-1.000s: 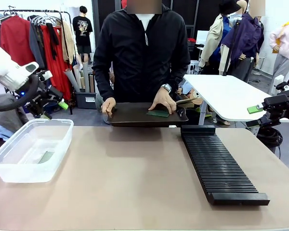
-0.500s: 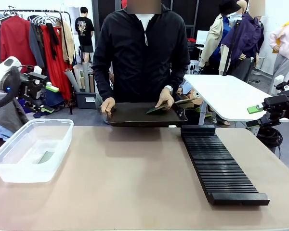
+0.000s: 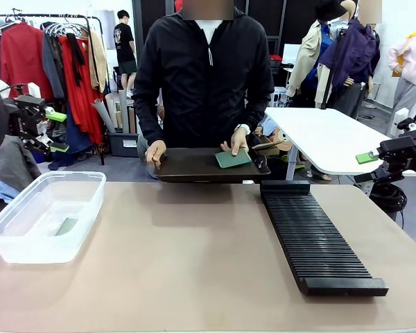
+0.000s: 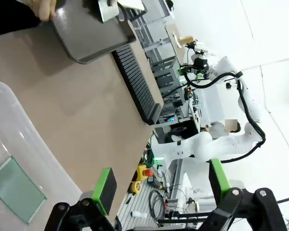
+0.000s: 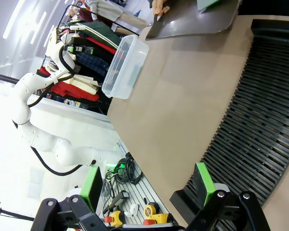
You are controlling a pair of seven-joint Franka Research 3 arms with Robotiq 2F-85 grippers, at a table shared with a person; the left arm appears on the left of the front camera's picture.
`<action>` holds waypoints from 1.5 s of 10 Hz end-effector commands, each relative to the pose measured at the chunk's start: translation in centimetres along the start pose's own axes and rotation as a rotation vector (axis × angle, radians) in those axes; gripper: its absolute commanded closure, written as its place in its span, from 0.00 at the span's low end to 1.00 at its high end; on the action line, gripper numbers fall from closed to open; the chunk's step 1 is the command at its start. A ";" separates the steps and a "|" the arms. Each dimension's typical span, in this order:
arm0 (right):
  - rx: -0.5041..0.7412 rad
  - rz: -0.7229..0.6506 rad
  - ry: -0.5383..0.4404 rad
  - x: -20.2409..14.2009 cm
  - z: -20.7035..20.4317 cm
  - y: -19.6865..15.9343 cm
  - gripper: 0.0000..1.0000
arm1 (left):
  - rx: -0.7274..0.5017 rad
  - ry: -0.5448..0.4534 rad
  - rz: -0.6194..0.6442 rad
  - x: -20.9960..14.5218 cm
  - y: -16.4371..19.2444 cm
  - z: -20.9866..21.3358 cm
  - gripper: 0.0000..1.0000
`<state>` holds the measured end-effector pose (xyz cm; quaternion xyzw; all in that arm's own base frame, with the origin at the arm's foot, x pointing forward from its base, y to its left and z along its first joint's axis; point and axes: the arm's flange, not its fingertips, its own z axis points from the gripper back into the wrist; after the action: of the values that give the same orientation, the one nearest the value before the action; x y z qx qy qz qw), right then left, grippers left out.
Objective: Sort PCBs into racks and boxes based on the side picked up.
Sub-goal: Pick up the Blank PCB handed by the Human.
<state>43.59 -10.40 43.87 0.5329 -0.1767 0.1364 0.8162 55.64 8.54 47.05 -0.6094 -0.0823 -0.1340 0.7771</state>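
One green PCB (image 3: 233,159) on dark tray (image 3: 187,165), paler PCB (image 3: 66,226) in clear box (image 3: 28,250)

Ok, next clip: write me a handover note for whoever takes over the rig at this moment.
Left gripper: open, holding nothing, raised off the table's left side, behind the tub.
Right gripper: open, holding nothing, off the table's right side near the rack.
Things: one PCB lies flat in the tub; a second PCB is on the dark tray, the person's hand on it.
Done: one board boxed.
Left: pick and sort the tray's board; no board in the rack's slots yet.
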 end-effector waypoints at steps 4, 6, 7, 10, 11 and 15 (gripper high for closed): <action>-0.016 0.006 0.004 -0.2 -0.1 0.0 0.00 | 0.093 -0.057 -0.077 -2.4 1.2 -0.8 0.00; -0.016 0.006 0.004 -0.2 -0.1 0.0 0.00 | 0.094 -0.059 -0.079 -2.7 1.0 -0.7 0.00; -0.016 0.006 0.004 -0.2 -0.1 0.0 0.00 | 0.084 -0.053 -0.052 -1.6 1.6 -0.6 0.00; -0.016 0.006 0.004 -0.2 -0.1 0.0 0.00 | 0.084 -0.053 -0.052 -1.6 1.6 -0.6 0.00; -0.016 0.006 0.004 -0.2 -0.1 0.0 0.00 | 0.084 -0.053 -0.052 -1.6 1.6 -0.6 0.00; -0.016 0.006 0.004 -0.2 -0.1 0.0 0.00 | 0.084 -0.053 -0.052 -1.6 1.6 -0.6 0.00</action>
<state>43.59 -10.40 43.87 0.5329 -0.1768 0.1364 0.8162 54.55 8.56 44.66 -0.5776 -0.1241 -0.1342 0.7956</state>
